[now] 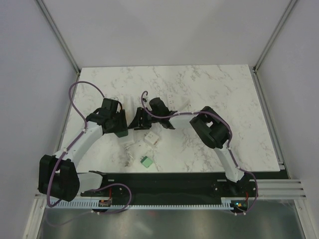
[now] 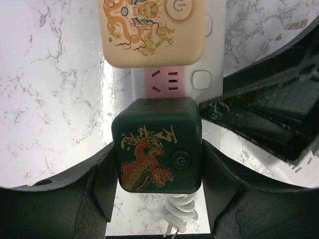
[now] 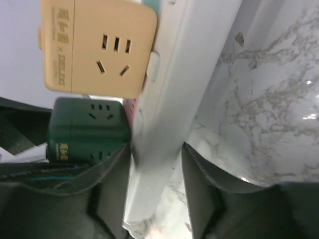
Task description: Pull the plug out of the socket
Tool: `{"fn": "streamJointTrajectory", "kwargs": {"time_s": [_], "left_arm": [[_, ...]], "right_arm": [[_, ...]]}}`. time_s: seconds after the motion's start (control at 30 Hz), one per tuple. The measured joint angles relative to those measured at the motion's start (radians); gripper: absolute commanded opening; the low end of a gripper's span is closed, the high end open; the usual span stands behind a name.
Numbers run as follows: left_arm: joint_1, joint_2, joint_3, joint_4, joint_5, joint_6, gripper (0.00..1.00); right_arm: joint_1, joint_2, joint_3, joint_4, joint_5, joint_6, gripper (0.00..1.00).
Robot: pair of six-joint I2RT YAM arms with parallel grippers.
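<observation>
Two hands share this job. Left hand [image 2: 159,181] pinches the green plug [image 2: 157,144], stuck in the socket [image 3: 169,99] on the surface [image 1: 209,89]. Right hand [image 3: 157,159] sits around the socket (tight or not, I cannot tell). Hold the socket down and pull the plug straight off.

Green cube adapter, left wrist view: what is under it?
The white power strip runs beneath the green cube adapter. The outlet it covers is hidden; only the pink outlet beside it shows.

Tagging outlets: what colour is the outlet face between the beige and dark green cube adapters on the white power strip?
Pink outlet face, clearest in left wrist view.
</observation>
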Motion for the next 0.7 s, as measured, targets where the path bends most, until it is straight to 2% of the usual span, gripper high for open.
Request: {"fn": "streamJointTrajectory", "kwargs": {"time_s": [0.03, 0.13, 0.17, 0.5, 0.7], "left_arm": [[0.0, -0.002, 0.0, 0.0, 0.001, 0.001, 0.02], [0.001, -0.003, -0.002, 0.0, -0.002, 0.003, 0.02], [0.001, -0.003, -0.004, -0.001, -0.003, 0.003, 0.02], [0.005, -0.001, -0.009, -0.001, -0.018, 0.002, 0.02], [0.045, -0.001, -0.004, -0.006, 0.042, -0.004, 0.02]], "right_arm": [[0.0, 0.007, -0.006, 0.038, 0.0, 0.026, 0.35], [-0.001, 0.023, -0.021, 0.089, 0.0, 0.087, 0.13], [-0.001, 0.031, -0.024, 0.103, -0.002, 0.11, 0.0], [0.01, 0.046, -0.027, 0.113, 0.032, 0.143, 0.0], [0.019, 0.034, -0.031, 0.099, 0.074, 0.14, 0.0]]}}
